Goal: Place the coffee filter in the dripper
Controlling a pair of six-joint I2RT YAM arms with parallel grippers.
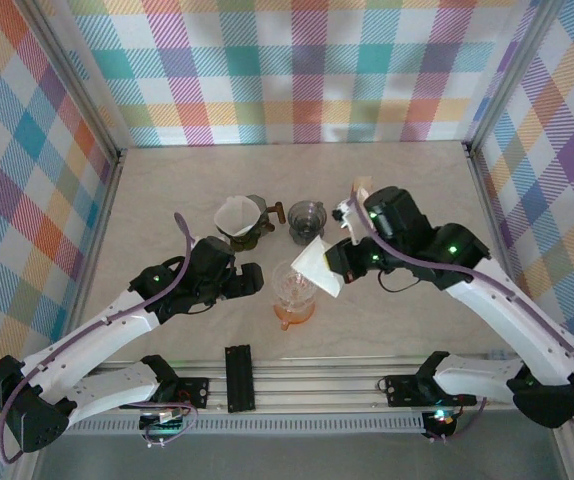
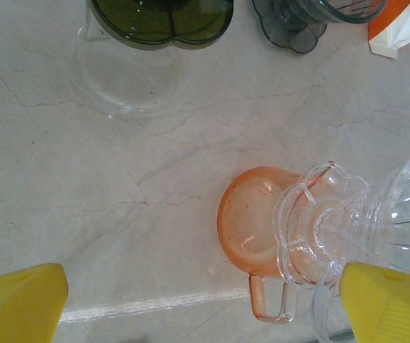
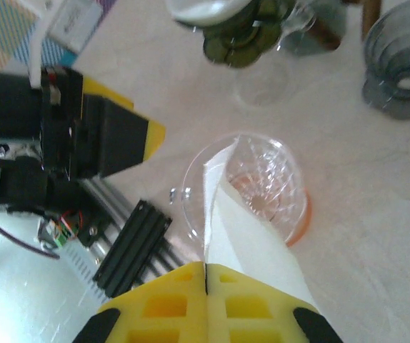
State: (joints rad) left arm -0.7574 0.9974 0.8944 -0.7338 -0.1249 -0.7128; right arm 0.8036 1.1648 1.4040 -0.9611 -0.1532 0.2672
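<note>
R gripper [image 3: 205,275] is shut tight on one edge of the white coffee filter [image 3: 244,229]. The filter's long side runs from the fingers out to its tip, over the mouth of the clear dripper [image 3: 262,179]. So the dripper is just ahead of & below the R gripper, & I think a short move down puts it in. L gripper [image 1: 252,282] is wide open w/ nothing in it, just beside the dripper.
</note>
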